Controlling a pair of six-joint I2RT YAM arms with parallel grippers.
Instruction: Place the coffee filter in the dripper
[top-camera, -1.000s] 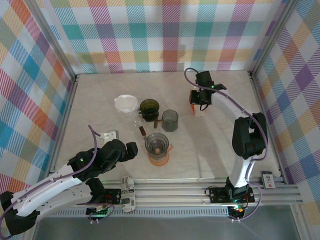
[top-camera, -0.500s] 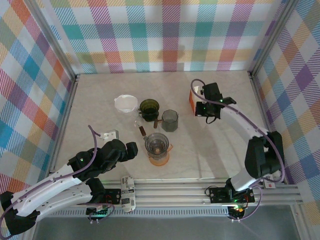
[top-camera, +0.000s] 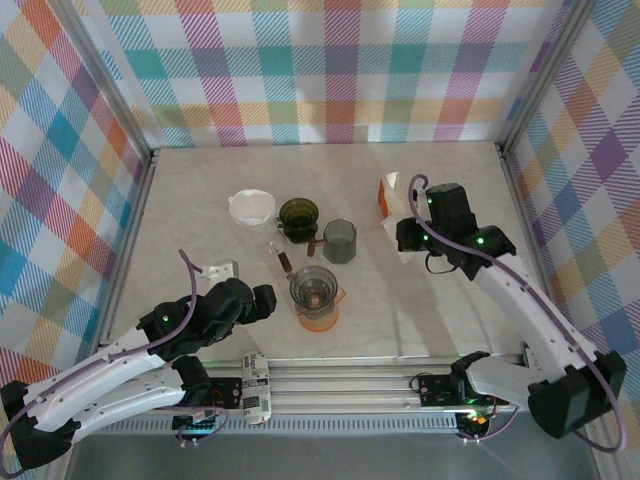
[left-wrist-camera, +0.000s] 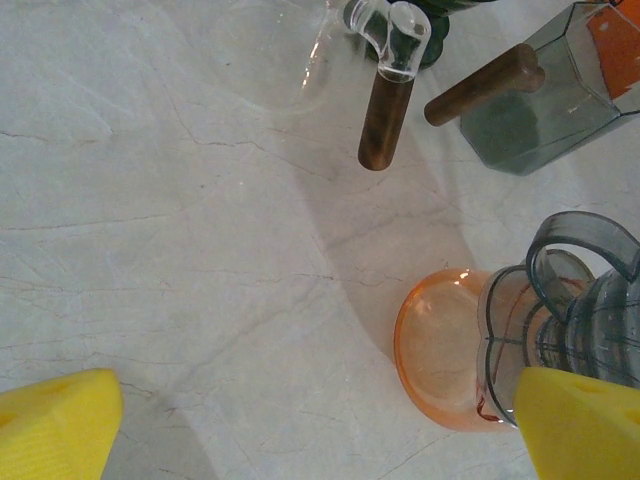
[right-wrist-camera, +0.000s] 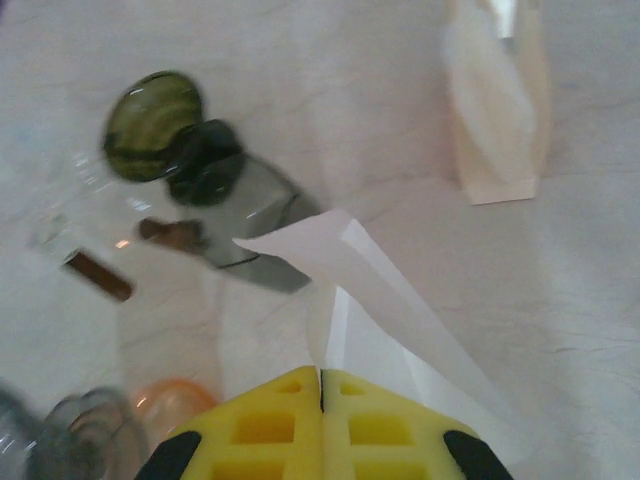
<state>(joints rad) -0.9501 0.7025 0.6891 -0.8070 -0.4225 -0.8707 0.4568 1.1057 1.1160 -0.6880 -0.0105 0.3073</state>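
Note:
The coffee filter (right-wrist-camera: 390, 300), a folded white paper cone, is pinched in my right gripper (right-wrist-camera: 322, 375), which is shut on its lower edge. In the top view this gripper (top-camera: 408, 240) hovers just in front of the orange and white filter box (top-camera: 388, 195). The dripper (top-camera: 314, 288), grey ribbed plastic, stands on an orange-tinted glass cup in the middle front; it also appears at the right edge of the left wrist view (left-wrist-camera: 590, 310). My left gripper (left-wrist-camera: 315, 430) is open over bare table, just left of the cup (left-wrist-camera: 440, 360), with nothing between its fingers.
Behind the dripper stand a dark green cup (top-camera: 298, 213), a grey cup (top-camera: 340, 240) and a white-lined clear cone (top-camera: 251, 207). A brown-handled clear glass vessel stands under the cone. Checked walls close in the table on three sides.
My right gripper has pulled the filter away from the box, toward the front and slightly right, while the arm swung out to the right. The left arm has not moved.

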